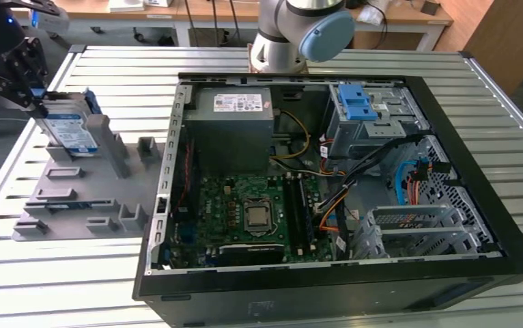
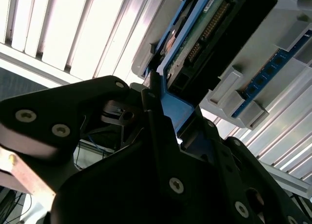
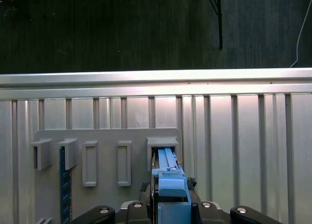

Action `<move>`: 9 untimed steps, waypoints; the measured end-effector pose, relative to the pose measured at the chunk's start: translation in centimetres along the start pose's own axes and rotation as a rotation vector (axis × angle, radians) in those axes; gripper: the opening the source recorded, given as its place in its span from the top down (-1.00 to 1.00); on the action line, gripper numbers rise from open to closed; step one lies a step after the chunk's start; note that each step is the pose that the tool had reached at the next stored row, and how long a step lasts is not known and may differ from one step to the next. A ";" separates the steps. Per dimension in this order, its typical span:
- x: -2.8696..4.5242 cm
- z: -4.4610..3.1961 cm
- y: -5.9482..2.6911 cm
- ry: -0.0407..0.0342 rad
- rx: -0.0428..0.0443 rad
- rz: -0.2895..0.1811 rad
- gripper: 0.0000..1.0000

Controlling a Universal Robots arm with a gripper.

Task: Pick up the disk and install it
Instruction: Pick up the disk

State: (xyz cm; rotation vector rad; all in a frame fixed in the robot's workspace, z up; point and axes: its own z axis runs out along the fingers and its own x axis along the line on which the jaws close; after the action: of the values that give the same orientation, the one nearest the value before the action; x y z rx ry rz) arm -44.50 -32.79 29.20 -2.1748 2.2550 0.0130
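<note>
Exterior view: at the upper left of the frame the gripper (image 1: 35, 101) is clenched on the upper end of the disk (image 1: 70, 130). The disk stands on edge, leaning, with its lower end among the posts of a grey holder (image 1: 79, 205) on the slatted table (image 1: 52, 273). It is well apart from the open computer case (image 1: 480, 225), which takes up the centre and right. Inside the case, a grey power supply (image 1: 234, 126) sits at the upper middle and a blue latch (image 1: 357, 102) to its right.

Second wrist view: black fingers (image 2: 155, 104) press the disk's blue frame (image 2: 178, 109) from both sides, and the disk's green circuit board (image 2: 202, 36) faces the camera beside the grey holder (image 2: 243, 100).

First wrist view: the gripper (image 3: 169, 186) clasps the blue carrier edge of the disk (image 3: 168, 160), whose far end sits in a pocket of the holder (image 3: 102, 136) on the table (image 3: 243, 136).
</note>
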 end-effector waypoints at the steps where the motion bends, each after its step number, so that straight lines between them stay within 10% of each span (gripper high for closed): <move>1: 0.00 -0.13 0.00 0.0001 -0.0002 0.000 0.27; 9: 0.00 -0.37 0.00 0.0002 -0.0003 0.000 0.27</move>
State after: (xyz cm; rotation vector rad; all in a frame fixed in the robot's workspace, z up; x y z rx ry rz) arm -44.50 -32.79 29.57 -2.1750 2.2552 0.0132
